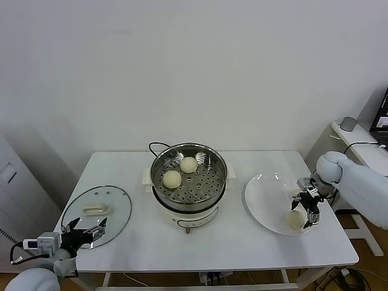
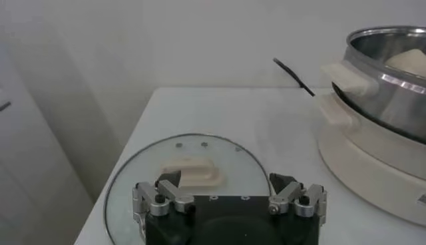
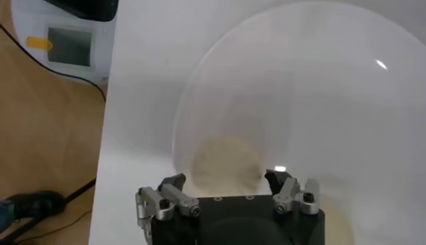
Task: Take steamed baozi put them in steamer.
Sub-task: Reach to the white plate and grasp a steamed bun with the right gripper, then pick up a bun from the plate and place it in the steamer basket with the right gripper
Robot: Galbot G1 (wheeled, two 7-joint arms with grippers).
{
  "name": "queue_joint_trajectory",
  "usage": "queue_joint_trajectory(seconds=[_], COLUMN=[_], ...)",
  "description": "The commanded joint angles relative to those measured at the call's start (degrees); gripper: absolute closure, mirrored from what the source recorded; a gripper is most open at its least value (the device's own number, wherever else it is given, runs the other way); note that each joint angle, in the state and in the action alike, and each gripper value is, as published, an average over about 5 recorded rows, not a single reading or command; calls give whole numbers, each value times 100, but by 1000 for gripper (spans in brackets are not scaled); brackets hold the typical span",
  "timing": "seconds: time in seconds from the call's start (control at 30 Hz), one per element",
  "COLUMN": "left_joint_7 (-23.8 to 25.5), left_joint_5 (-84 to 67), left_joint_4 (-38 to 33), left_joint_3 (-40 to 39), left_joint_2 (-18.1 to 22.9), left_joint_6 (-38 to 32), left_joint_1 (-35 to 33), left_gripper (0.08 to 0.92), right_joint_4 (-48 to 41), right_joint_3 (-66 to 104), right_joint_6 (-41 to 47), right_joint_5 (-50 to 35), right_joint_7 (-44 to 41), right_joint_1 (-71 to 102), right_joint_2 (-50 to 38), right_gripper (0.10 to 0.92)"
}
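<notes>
With its fingers spread around a bun [image 1: 296, 219] on the plate [image 1: 260, 194], the right gripper [image 1: 305, 208] risked squashing it or letting it slip short of the steamer [image 1: 188, 179].

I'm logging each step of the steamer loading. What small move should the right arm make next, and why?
Probably finish closing the right gripper on the baozi on the plate and then lift it. Its fingers straddle that baozi, while two baozi already sit in the steamer. The left gripper waits open by the glass lid.
</notes>
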State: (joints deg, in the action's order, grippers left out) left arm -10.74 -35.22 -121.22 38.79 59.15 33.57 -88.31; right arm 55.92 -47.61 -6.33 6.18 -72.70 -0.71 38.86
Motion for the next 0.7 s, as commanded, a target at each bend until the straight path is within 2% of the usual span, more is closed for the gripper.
queue_joint_trajectory(seconds=[0.03, 0.2, 0.53, 0.7], left_joint_7=[-1, -1, -10, -24], left_joint_5=[1, 0, 1, 0], left_joint_4=[-1, -7, -11, -33], left_joint_3=[0, 2, -1, -10], left_joint_2=[-7, -13, 3, 2], left_joint_6=[0, 1, 13, 40], left_joint_1=[-4, -6, -5, 12], left_gripper=[177, 177, 177, 177], right_joint_4=[-80, -139, -120, 164], right_joint_3=[249, 328, 314, -252], right_joint_6=[-6, -4, -5, 10], right_joint_5=[175, 227, 89, -376], right_joint_7=[7, -2, -56, -166], right_joint_1=[176, 221, 65, -697], right_joint_2=[36, 93, 160, 5], right_gripper=[403, 475, 531, 533])
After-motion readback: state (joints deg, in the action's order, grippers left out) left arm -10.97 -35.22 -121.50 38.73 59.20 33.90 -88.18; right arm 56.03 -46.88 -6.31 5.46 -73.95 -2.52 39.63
